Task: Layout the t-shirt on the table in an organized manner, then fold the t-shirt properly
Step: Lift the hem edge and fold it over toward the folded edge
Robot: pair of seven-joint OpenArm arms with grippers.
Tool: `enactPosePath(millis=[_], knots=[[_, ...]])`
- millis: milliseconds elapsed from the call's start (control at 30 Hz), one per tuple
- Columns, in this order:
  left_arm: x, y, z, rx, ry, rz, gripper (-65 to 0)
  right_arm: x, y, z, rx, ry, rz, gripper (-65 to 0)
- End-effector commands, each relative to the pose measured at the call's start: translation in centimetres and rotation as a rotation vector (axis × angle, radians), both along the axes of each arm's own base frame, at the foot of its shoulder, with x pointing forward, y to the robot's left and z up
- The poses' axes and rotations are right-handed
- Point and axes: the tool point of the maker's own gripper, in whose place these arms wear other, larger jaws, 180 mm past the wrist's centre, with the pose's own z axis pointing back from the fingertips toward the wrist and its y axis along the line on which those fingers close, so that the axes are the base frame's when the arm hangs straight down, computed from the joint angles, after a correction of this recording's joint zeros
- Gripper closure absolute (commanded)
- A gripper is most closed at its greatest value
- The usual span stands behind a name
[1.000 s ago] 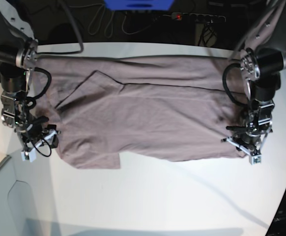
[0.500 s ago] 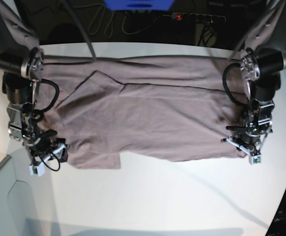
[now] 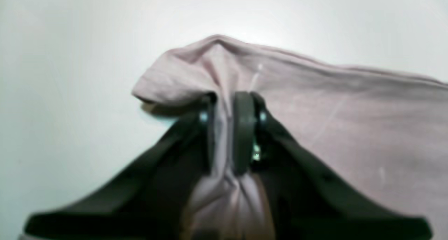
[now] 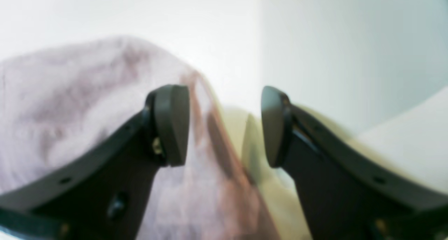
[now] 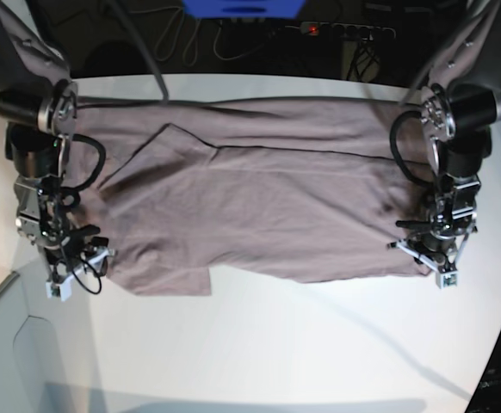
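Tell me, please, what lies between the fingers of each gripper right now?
In the left wrist view, bunched t-shirt fabric is pinched in the left gripper. In the right wrist view, the right gripper stands open, the shirt's edge and table showing through.

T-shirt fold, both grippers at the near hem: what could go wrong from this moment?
1. The left gripper is shut on a bunched corner of the t-shirt; lifting may carry that wad into the fold.
2. The right gripper is open, with the cloth's edge lying between the fingers; closing here could miss it, so one corner would lift alone and skew the shirt.
3. A sleeve flap lies folded over near the far edge and may get trapped.
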Motion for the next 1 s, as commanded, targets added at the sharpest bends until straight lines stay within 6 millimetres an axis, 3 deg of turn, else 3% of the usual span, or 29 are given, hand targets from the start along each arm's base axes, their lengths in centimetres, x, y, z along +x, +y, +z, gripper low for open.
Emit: enactPosePath(millis=[0, 233, 300, 367, 467, 667, 800, 967], knots=[[1.3, 0.8, 1.7, 0.023, -0.044, 0.002, -9.1, 1.4, -0.7, 1.7, -0.008, -0.056, -0.016, -33.0], [1.1, 0.8, 1.5, 0.024, -0.039, 0.000, -9.1, -0.1, 2.3, -0.6, -0.056, 0.009, 0.105, -32.3], [1.1, 0.8, 1.5, 0.024, -0.039, 0.000, -9.1, -0.2, 2.9, -0.8, -0.071, 0.018, 0.134, -29.4], [1.1, 0.8, 1.5, 0.024, -0.039, 0.000, -9.1, -0.3, 3.1, -0.9, -0.077, 0.023, 0.146, -19.9], [0.7, 0.8, 1.1, 0.024, -0.031, 0.000, -9.1, 0.0, 2.8, -0.6, -0.080, 0.016, 0.140, 0.0], [0.9, 0.8, 1.4, 0.017, -0.038, 0.005, -7.8, 0.7, 1.6, 1.1, -0.114, -0.030, 0.141, 0.0], [0.7, 1.5, 2.2, 0.047, -0.071, 0.004, 0.0, -0.5, 0.6, 2.0, -0.167, -0.071, 0.155, 0.0], [-0.1, 0.7, 3.2, 0.084, -0.105, -0.018, 0.0, -2.3, 0.9, 2.9, -0.209, -0.118, 0.187, 0.0]])
